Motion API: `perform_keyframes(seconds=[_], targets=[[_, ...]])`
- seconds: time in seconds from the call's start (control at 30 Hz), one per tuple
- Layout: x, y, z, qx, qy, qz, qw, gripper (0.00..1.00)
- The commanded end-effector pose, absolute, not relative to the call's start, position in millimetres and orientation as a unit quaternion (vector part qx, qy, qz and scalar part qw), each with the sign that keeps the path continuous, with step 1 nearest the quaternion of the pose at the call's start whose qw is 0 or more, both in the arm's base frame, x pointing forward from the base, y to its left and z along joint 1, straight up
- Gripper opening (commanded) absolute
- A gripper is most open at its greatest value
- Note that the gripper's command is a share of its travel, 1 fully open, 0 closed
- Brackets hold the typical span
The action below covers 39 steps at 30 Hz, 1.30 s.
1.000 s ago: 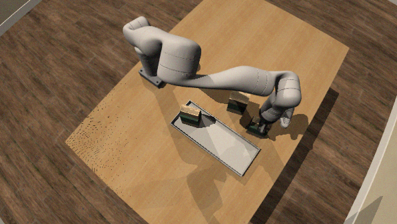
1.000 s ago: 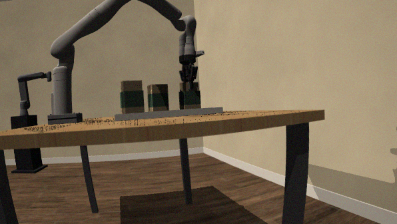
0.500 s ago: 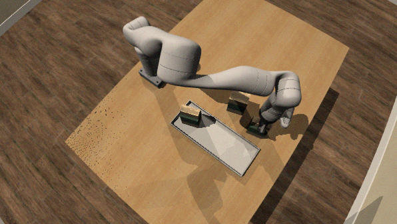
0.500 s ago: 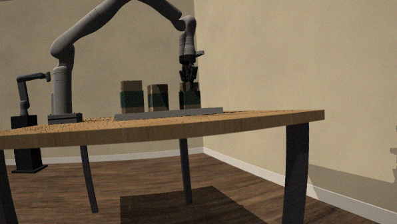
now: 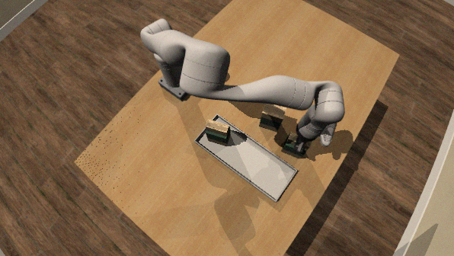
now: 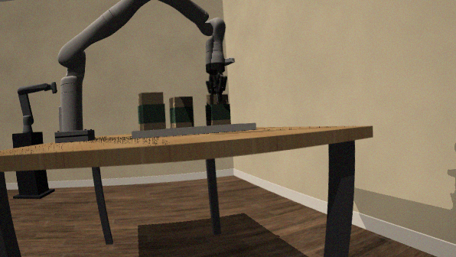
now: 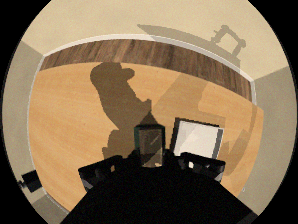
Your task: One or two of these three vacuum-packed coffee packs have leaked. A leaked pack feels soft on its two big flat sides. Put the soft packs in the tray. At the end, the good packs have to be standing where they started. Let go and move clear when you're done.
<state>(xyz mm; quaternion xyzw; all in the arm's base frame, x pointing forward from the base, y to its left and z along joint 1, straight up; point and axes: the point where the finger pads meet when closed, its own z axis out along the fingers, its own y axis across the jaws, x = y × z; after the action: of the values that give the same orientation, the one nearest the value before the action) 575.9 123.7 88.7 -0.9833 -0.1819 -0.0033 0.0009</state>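
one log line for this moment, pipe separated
gripper shut on third pack from above | pack upright on table | one pack in tray | middle pack standing

Between the fingers: filled by the end pack [image 5: 294,145], gripper [image 6: 217,96] clamped on its top.
Beside gripper, toward arm base: middle pack [image 5: 273,116] standing near, narrow gap only.
Beside gripper, tray side: tray [image 5: 282,189] rim just beside, third pack [image 5: 217,131] at its far end.
Beyond gripper, outward: bare desk [image 5: 343,80] up to the edge.
Above: unobstructed.
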Motion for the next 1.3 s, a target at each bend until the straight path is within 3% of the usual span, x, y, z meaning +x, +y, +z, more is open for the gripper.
perform_keyframes(seconds=[0.0, 1.27], targets=[[576.3, 122.6, 86.5, -0.984, -0.18, -0.004, -0.001, 0.27], [576.3, 124.4, 144.6, -0.983, -0.184, -0.005, 0.002, 0.27]])
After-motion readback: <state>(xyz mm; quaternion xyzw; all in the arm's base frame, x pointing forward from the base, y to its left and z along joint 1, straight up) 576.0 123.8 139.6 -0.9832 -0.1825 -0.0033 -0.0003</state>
